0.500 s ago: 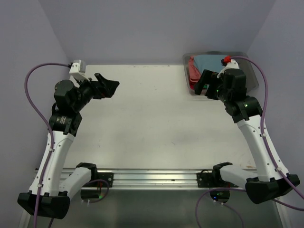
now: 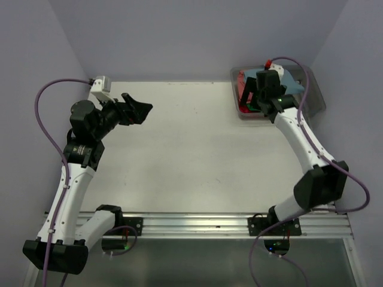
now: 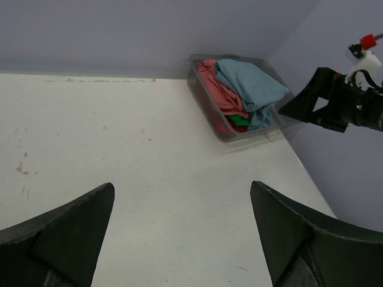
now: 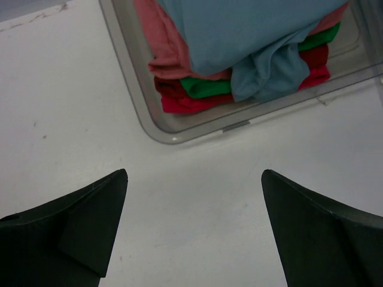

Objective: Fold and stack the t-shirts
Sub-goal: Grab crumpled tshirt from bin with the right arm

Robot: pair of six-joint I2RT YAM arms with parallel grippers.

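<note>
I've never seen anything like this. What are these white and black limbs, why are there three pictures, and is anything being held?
These are two robot arms bolted to the near edge of a white table. One picture looks down from above and behind them. The other two come from a small camera on each wrist, so the dark shapes at the bottom corners are that arm's own fingers. The left tool hangs open over the table, holding nothing. The right tool is open and empty too, hovering by a clear bin at the far right corner. In the bin lie piled t-shirts: blue on top, then pink, green and red.
</note>
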